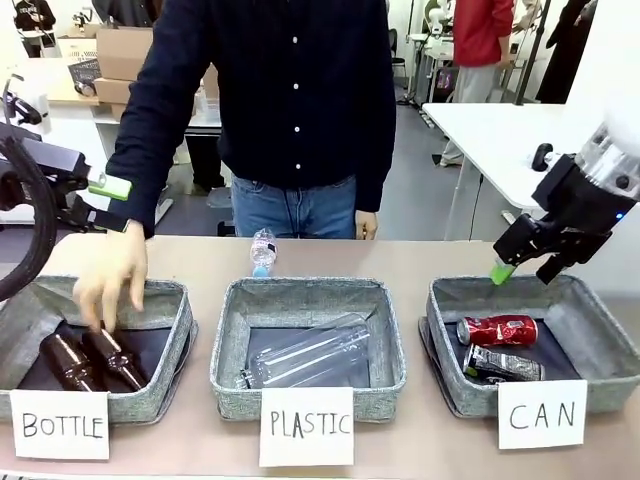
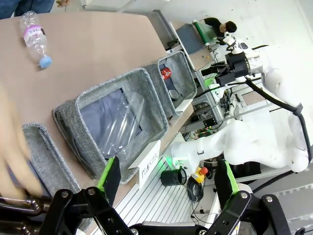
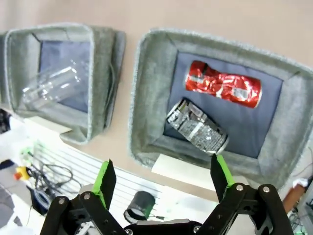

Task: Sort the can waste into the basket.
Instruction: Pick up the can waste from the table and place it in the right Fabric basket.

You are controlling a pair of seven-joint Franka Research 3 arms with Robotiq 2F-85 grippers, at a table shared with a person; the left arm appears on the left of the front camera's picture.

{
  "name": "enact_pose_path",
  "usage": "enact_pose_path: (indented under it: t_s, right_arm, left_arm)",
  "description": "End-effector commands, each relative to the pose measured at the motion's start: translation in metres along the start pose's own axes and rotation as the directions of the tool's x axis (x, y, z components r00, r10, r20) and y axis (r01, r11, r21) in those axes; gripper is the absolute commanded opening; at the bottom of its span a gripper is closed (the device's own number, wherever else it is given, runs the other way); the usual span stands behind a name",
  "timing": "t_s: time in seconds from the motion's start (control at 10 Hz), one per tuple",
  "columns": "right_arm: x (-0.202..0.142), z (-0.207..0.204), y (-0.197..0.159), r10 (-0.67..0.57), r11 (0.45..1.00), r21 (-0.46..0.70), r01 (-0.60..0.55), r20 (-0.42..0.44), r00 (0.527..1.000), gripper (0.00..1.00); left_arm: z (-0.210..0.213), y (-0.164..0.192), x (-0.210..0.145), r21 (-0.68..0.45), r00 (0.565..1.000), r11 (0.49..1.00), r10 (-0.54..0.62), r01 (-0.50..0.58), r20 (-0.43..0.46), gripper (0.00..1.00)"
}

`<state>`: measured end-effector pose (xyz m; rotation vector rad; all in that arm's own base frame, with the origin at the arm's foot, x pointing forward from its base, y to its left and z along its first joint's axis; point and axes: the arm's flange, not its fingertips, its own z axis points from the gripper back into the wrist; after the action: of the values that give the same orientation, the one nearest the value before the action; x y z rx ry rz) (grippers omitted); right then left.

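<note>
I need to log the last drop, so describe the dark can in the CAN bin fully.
The dark can is a small metal drink can, grey-black with pale print and a silver end, dented and crumpled along its body. It lies on its side on the dark lining of the CAN basket, at an angle, nearer the card side, just below the red can, close to it. No gripper holds it.

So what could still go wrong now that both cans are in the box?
Not much, but maybe two things. The right hand hangs open well above the card side of the CAN basket, so it might bump the rim if it comes down. The person's hand is reaching into the BOTTLE basket close to the left hand, so a sudden move there could knock it. The red can and dark can lie flat inside, so they look safe.
</note>
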<state>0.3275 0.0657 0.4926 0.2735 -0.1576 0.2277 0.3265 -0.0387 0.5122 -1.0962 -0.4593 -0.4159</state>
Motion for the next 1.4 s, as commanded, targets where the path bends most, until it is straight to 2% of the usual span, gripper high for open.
enact_pose_path:
  t_s: [0.0,0.1,0.2,0.3,0.4,0.5,0.6,1.3]
  right_arm:
    - [-0.003,-0.001,-0.007,-0.061,0.986,0.161,0.041,0.118,0.991,1.00]
    - [-0.005,0.007,-0.008,-0.092,0.943,0.330,0.029,0.178,0.980,1.00]
    - [-0.008,0.017,-0.011,-0.168,0.827,0.562,0.024,0.207,0.964,1.00]
    - [-0.005,0.022,-0.012,-0.278,0.748,0.659,0.080,0.201,0.939,1.00]
    - [0.000,0.023,-0.015,-0.310,0.668,0.738,0.093,0.163,0.937,1.00]
    - [0.007,0.020,-0.022,-0.383,0.644,0.753,0.136,0.163,0.909,1.00]
    - [0.006,0.042,-0.015,-0.268,0.800,0.586,0.129,0.158,0.950,1.00]
    - [0.006,0.042,-0.015,-0.268,0.800,0.586,0.129,0.158,0.950,1.00]
  left_arm:
    - [0.001,0.000,0.000,-0.006,1.000,1.000,-0.005,0.005,0.007,1.00]
    - [0.001,0.000,0.000,-0.006,1.000,1.000,-0.005,0.005,0.007,1.00]
    - [0.001,0.000,0.000,-0.006,1.000,1.000,-0.005,0.005,0.007,1.00]
    - [0.001,0.000,0.000,-0.006,1.000,1.000,-0.005,0.005,0.007,1.00]
    - [0.001,0.000,0.000,-0.006,1.000,1.000,-0.005,0.005,0.007,1.00]
    - [0.001,0.000,0.000,-0.006,1.000,1.000,-0.005,0.005,0.007,1.00]
    - [0.001,0.000,0.000,-0.006,1.000,1.000,-0.005,0.005,0.007,1.00]
    - [0.001,0.000,0.000,-0.006,1.000,1.000,-0.005,0.005,0.007,1.00]
